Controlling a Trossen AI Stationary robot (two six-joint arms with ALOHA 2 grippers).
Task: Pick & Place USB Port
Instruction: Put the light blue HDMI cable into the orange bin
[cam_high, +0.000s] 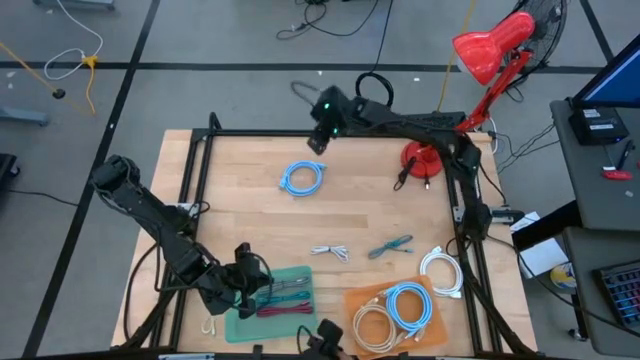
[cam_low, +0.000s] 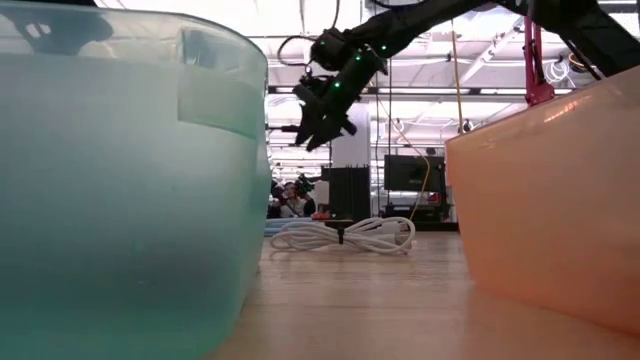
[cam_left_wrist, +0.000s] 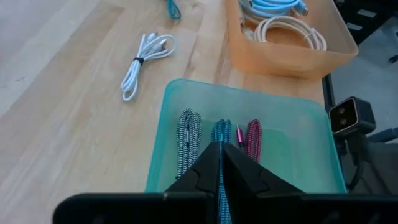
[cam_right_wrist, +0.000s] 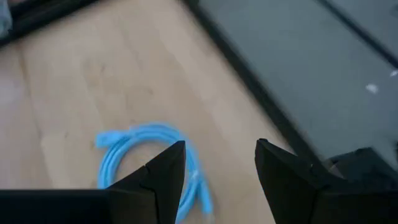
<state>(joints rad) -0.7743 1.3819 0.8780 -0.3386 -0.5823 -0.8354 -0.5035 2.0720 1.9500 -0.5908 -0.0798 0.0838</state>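
My left gripper shut and empty over the green bin, my right gripper spread above the blue cable

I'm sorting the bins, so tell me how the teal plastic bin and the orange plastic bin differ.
The teal plastic bin holds dark braided cables laid straight side by side; the orange plastic bin holds coiled blue and cream cables. The teal bin has the left hand over it, shut and empty; the orange bin has no hand near. Both are translucent, at the table's front edge.
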